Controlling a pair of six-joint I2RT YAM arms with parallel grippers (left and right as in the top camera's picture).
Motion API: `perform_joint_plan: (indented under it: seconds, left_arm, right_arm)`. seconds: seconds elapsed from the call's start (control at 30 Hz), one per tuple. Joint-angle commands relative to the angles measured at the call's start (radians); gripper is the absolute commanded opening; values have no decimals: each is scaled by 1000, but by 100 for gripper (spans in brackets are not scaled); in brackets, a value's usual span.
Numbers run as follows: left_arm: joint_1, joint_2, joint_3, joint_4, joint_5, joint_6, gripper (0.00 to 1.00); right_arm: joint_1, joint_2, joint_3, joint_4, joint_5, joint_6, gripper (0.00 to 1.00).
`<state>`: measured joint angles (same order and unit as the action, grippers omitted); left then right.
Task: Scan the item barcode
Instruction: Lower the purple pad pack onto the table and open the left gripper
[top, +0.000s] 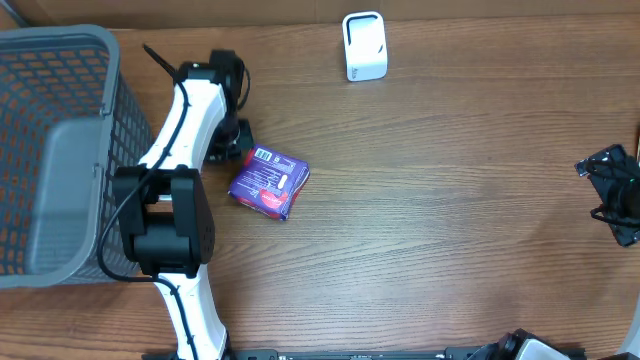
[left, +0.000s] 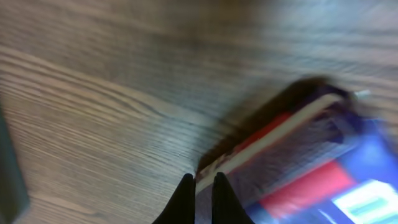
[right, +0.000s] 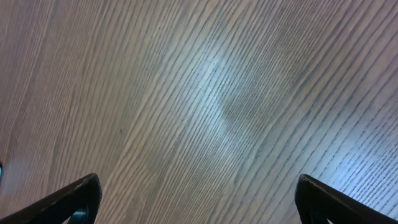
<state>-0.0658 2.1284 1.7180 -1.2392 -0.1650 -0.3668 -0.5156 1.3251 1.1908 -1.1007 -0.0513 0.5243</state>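
Two robot arms share a wood-grain table (top: 450, 250), viewed from its near edge. Closest on the left, the left arm (top: 185, 170), white with black joints, stretches away from its base beside a grey mesh basket (top: 118, 95) that fills the table's left end. At the arm's tip the left gripper (left: 200, 186) is clenched, its two black fingers drawn almost together with their tips at the near corner of a purple packet (top: 270, 182). The wrist view is blurred, so it cannot be told whether the packet's edge is nipped between them. The packet lies flat on the wood just right of that gripper, turned at an angle, with a pale printed label facing up at its far corner and red and blue panels along its side. Well apart, at the table's right edge, the right gripper (right: 198, 186) hangs released, fingers spread wide over bare wood with nothing between them. Farthest back, a white scanner (top: 364, 45) stands upright near the far edge, well apart from the packet and from both grippers.
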Motion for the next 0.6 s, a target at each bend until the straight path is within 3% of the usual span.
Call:
perform_joint_plan:
  seconds: [0.0,0.13,0.4,0.57]
  left_arm:
    - [-13,-6,-63,11,34,-30,4]
    - [-36,-6,-101,8,240,-29,4]
    - [-160,-6,-140,132,503,-35,4]
    - [-248,-6,-140,222,532,-143,4]
  right_arm:
    - [-2,-6,4,4,5,6,100]
    - [-2,-6,4,4,5,6,100]
    - [-2,-6,4,4,5,6,100]
    - [-2,-6,4,4,5,6,100]
